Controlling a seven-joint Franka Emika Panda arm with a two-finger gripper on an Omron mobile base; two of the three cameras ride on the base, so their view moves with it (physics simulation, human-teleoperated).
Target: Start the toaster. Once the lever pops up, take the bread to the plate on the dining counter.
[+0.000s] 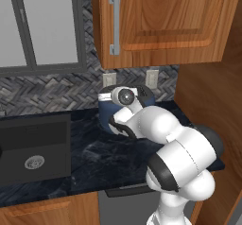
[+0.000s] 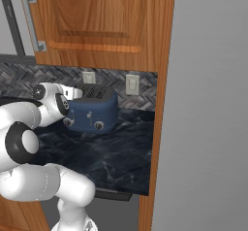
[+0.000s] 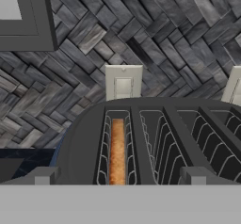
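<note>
Hand view looks down along the end effector onto the black top of the toaster, which is directly under and in front of it. The two grey fingertips stand well apart at the lower edge, one at the left side and one right of the middle, so the end effector is wide open and holds nothing. Between them is the leftmost slot, and in it the bread stands on its edge as a narrow golden-brown strip, its long axis running along the slot, away from the camera toward the wall. The other slots lie parallel beside it to the right, with wire guides inside. Behind the toaster is a grey herringbone backsplash with a pale outlet plate just above the toaster's back edge, and a second one at the right border. In the left base view the toaster is a dark-blue rounded body on the black marble bench, near the back wall, mostly covered by the white arm; a dark sink is to its left. In the right base view the toaster shows its front with two round silver knobs, facing out from the wall, and the hand hangs over its left end, below a wooden wall cabinet.
</note>
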